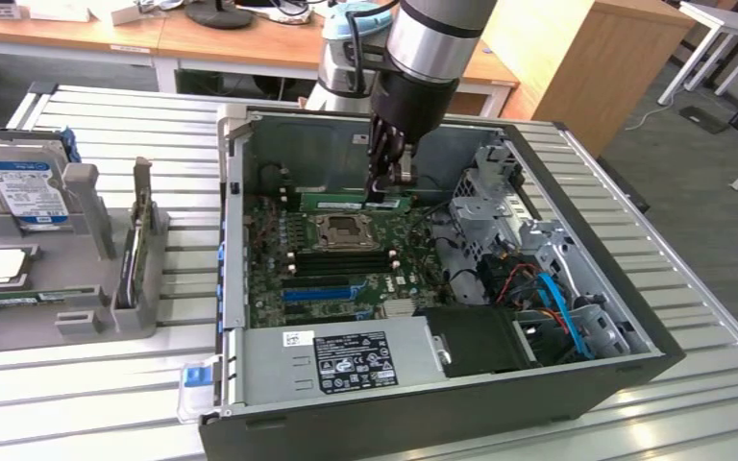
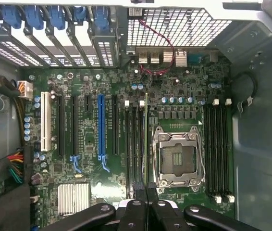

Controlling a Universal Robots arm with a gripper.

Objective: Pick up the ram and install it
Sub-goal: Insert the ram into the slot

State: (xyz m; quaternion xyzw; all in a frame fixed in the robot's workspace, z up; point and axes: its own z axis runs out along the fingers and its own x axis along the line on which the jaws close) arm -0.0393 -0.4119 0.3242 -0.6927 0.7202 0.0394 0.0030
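Although seating depth is unclear, the tool [image 1: 388, 190], clamped shut on the ram [image 1: 337, 203], carries it directly below, long axis parallel to the CPU socket [image 1: 343, 231] and just beside it.

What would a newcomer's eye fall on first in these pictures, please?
The robot arm's gripper reaches into the open black computer case, shut on the long thin green ram stick beside the square silver processor socket. At the exterior view's left, a blue-labelled silver hard drive stands upright in a grey holder.
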